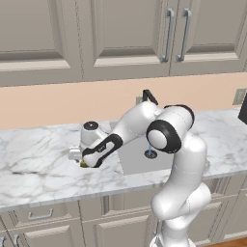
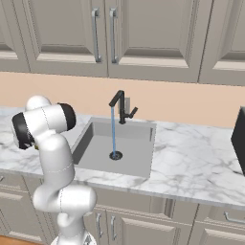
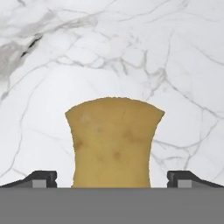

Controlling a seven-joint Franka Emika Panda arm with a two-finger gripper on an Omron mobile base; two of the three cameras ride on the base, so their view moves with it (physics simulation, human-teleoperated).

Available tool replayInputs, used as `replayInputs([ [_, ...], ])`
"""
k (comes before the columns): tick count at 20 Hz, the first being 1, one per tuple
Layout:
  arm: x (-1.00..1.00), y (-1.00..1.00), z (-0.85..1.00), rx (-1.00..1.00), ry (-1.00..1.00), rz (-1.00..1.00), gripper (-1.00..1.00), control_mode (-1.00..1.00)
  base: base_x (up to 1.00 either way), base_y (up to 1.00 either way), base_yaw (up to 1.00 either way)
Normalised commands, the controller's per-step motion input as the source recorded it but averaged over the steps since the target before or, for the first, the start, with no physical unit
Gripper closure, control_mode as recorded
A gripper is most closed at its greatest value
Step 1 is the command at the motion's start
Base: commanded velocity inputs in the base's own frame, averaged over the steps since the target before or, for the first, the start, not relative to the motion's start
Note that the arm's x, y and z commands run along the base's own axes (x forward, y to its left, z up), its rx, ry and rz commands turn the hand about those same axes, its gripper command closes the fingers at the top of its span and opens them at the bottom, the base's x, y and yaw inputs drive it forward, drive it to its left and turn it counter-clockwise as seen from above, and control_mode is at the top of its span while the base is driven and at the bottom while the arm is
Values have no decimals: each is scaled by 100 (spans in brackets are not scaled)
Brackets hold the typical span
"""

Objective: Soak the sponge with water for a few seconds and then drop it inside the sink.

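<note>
Here, a white marble countertop (image 2: 191, 162) with grey veining, running under grey panelled wall cabinets (image 2: 105, 33) with metal bar handles, against a peach-coloured backsplash (image 1: 58, 103). Grey drawer and door fronts below the slab. No readable writing or brand marks anywhere. Set into the marble, a rectangular grey sink (image 2: 131, 165) with a round dark drain hole, holding only a thin pale-blue stream of water (image 2: 113, 129) falling from the black angular faucet (image 2: 122, 107) onto the drain. Left of the basin, on bare marble, a small yellow-orange sponge (image 3: 113, 142) with pinched sides. Over it, the end effector (image 3: 113, 178), dark tips spread wide apart, one each side of the sponge, neither touching it.
</note>
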Motion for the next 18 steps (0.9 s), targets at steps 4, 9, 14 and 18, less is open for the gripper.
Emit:
replayInputs([
  [4,0,0,0,0,0,0,-100,-100,0,0,0],
  [9,-3,0,-14,0,0,0,100,-100,0,0,0],
  [14,0,0,-2,0,0,0,100,-100,0,0,0],
  [18,0,0,0,0,0,0,100,-100,0,0,0],
])
